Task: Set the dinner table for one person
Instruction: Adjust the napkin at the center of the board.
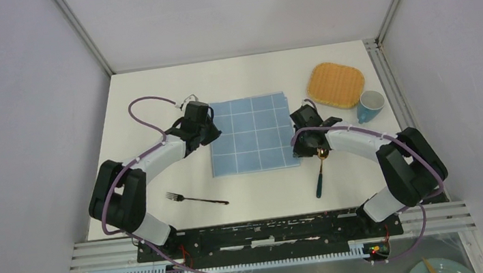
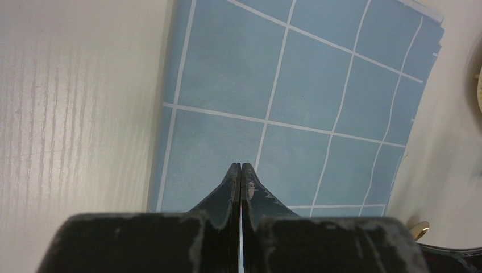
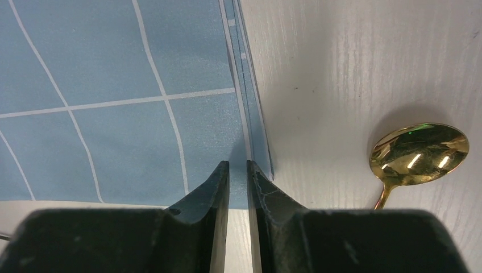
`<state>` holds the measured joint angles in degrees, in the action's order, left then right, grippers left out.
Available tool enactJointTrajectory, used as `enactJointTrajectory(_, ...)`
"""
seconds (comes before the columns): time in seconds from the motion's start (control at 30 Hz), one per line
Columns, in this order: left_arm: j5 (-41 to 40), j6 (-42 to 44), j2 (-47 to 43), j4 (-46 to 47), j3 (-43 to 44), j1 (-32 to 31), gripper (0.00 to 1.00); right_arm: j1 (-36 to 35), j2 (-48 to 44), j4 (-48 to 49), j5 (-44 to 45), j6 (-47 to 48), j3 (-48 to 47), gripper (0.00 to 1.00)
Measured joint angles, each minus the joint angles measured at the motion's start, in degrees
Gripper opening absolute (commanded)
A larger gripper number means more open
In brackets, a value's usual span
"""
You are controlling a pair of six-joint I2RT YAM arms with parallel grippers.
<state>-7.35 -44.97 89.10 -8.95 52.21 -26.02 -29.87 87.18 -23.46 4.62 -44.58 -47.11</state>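
The dinner table (image 1: pixel 145 99) is a white tabletop. A blue checked cloth (image 1: pixel 252 135) lies flat at its centre. My left gripper (image 1: pixel 213 133) is at the cloth's left edge; in the left wrist view the left gripper (image 2: pixel 241 165) is shut, its tips over the cloth (image 2: pixel 318 85) with nothing seen between them. My right gripper (image 1: pixel 298 148) is at the cloth's right edge; in the right wrist view the right gripper (image 3: pixel 237 163) stands a narrow gap open and empty above the cloth's edge (image 3: pixel 102 85). A gold spoon (image 3: pixel 419 152) lies just to the right on the table (image 3: pixel 341 68).
A fork (image 1: pixel 196 198) lies near the front left. The spoon with a teal handle (image 1: pixel 319 176) lies front right. An orange woven mat (image 1: pixel 335 84) and a blue mug (image 1: pixel 370 105) stand at the back right. A teal plate (image 1: pixel 439 269) sits below the table's edge.
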Motion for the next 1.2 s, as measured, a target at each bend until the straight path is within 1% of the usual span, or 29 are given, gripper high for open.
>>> enactJointTrajectory(0.2,0.0,0.0,0.0,0.0,0.0,0.0,0.02,0.0,0.6,-0.2,-0.6,-0.4,0.1,0.23)
enactJointTrajectory(0.43,0.0,0.0,0.0,0.0,0.0,0.0,0.02,0.0,0.5,-3.4,0.0,-0.4,-0.8,0.24)
enactJointTrajectory(0.9,0.0,0.0,0.0,0.0,0.0,-0.2,0.02,0.0,1.2,-2.8,-1.7,-1.4,-1.1,0.29)
enactJointTrajectory(0.93,0.0,0.0,0.0,0.0,0.0,-0.2,0.02,0.0,1.3,-2.7,-1.9,-1.5,-1.1,0.28)
enactJointTrajectory(0.97,0.0,0.0,0.0,0.0,0.0,-0.2,0.02,0.0,1.6,-2.7,-2.1,-1.6,-1.2,0.25)
enactJointTrajectory(1.0,0.0,0.0,0.0,0.0,0.0,-0.2,0.02,0.0,1.8,-2.7,-2.3,-1.6,-1.2,0.20)
enactJointTrajectory(1.07,0.0,0.0,0.0,0.0,0.0,-0.2,0.02,0.0,2.2,-2.8,-2.6,-1.7,-1.2,0.05)
enactJointTrajectory(1.1,0.0,0.0,0.0,0.0,0.0,-0.2,0.02,0.0,2.3,-2.8,-2.8,-1.7,-1.2,0.00)
enactJointTrajectory(1.2,0.0,0.0,0.0,0.0,0.0,-0.2,0.02,0.1,2.8,-3.0,-3.2,-1.9,-1.7,0.00)
